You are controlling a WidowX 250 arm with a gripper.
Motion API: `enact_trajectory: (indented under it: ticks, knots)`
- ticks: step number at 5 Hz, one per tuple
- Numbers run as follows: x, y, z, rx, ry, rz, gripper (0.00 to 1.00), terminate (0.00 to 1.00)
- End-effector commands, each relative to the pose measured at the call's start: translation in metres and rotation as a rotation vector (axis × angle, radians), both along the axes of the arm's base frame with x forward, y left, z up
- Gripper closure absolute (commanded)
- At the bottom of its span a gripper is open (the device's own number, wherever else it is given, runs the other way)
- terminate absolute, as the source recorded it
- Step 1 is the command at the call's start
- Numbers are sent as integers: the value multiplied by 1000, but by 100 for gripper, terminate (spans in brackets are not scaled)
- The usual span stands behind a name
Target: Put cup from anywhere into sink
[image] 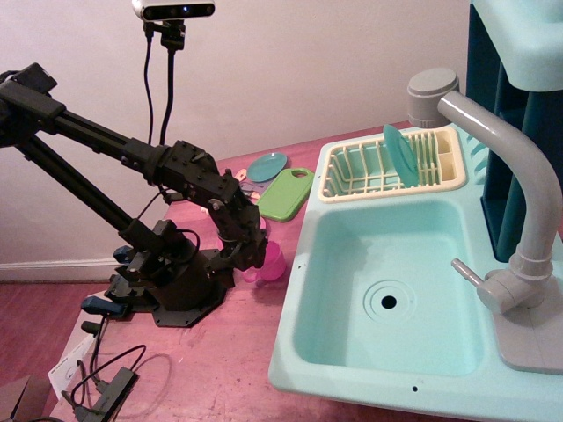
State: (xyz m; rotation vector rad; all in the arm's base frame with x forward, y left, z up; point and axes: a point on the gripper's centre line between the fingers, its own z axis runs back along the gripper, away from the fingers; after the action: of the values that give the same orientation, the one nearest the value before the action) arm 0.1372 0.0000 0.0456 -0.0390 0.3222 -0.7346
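On reddish wooden counter (229,352), just left of large light-teal plastic toy sink (387,299): small bright pink plastic mug-shaped cup (271,261) upright, partly hidden behind black gripper (249,255). Fingers at cup's left side; clenched or released, cannot tell. Risks: light cup tips or skids away; weak grasp drops it short of sink rim.

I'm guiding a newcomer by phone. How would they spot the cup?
Find the big teal sink. On the red table just off its left wall stands the cup, right at the arm's pincer. It is the only bright pink mug shape; the green board behind lies flat.
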Motion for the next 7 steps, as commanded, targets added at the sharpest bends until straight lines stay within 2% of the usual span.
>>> enact_trajectory:
  ticks: [1,2,3,5,7]
  knots:
    - [10,12,-6,6,-30,15,0,0]
    - [14,20,-5,19,-44,14,0,0]
    - [17,19,0,52,-31,17,100,0]
    - [35,12,4,52,11,-49,100,0]
    - [47,6,6,61,27,-99,100,0]
